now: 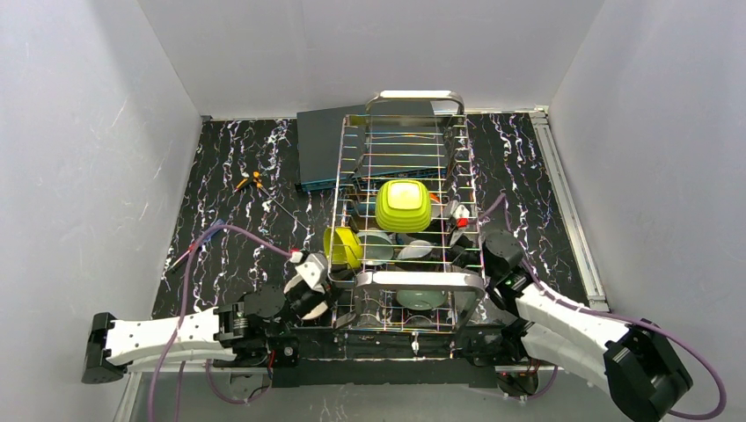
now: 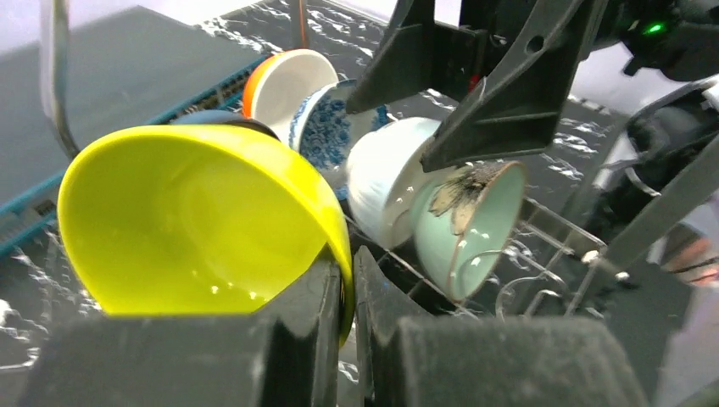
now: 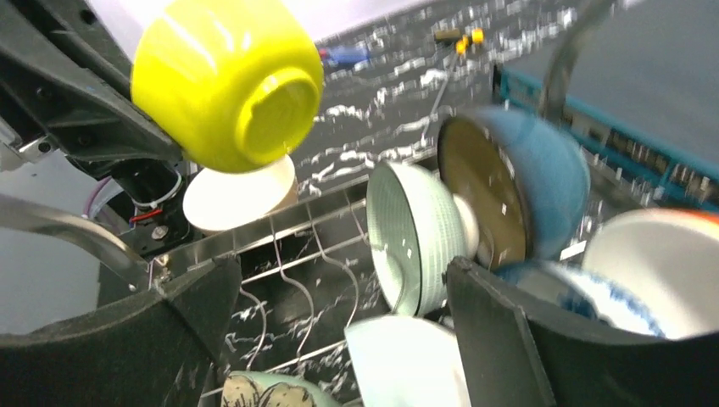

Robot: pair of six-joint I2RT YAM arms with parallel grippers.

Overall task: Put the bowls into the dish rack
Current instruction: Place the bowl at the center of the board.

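Pinching the rim of the round lime-yellow bowl (image 2: 203,220), the left gripper (image 2: 348,284) holds it tipped on its side at the left edge of the shiny steel wire dish rack (image 1: 420,279) — the right gripper (image 3: 339,288) is spread wide, holding nothing, above the rack.
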